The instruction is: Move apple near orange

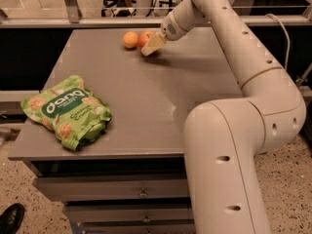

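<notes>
The robot's cream-coloured gripper (153, 43) is sitting low over the far end of the grey metal table (146, 106), tight against the round red-orange apple (144, 36). Whether it is clasping the fruit or has let go cannot be told. The apple is lying just past the gripper toward the view's left, and the small plain orange (129, 39) is resting right beside it, further left. A green crinkled snack bag (68, 111) is lying well apart, near the front edge. Judging by this, the gripper is looking to be getting ready for a grasp.
</notes>
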### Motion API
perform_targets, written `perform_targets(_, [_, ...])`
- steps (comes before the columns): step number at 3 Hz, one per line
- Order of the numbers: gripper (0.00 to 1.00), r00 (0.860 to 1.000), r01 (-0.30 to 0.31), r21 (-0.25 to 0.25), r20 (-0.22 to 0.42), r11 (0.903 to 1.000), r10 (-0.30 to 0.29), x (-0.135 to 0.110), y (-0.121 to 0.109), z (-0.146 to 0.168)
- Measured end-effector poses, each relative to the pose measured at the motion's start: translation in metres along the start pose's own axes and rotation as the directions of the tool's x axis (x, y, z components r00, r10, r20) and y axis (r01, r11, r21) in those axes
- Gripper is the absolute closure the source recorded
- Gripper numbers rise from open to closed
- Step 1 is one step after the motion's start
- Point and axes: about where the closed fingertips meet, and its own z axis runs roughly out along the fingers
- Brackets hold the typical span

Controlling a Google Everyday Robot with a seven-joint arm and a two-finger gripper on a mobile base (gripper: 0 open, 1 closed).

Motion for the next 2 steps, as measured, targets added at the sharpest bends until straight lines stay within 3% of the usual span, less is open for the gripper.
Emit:
perform_targets(1, [0.00,1.000,-0.003,0.002,-0.010,1.0000,0.003,0.0016,-0.0033,0.0011])
perform_targets(2, [0.00,1.000,-0.003,0.002,-0.010,1.0000,0.003,0.0016,-0.0034,0.0010])
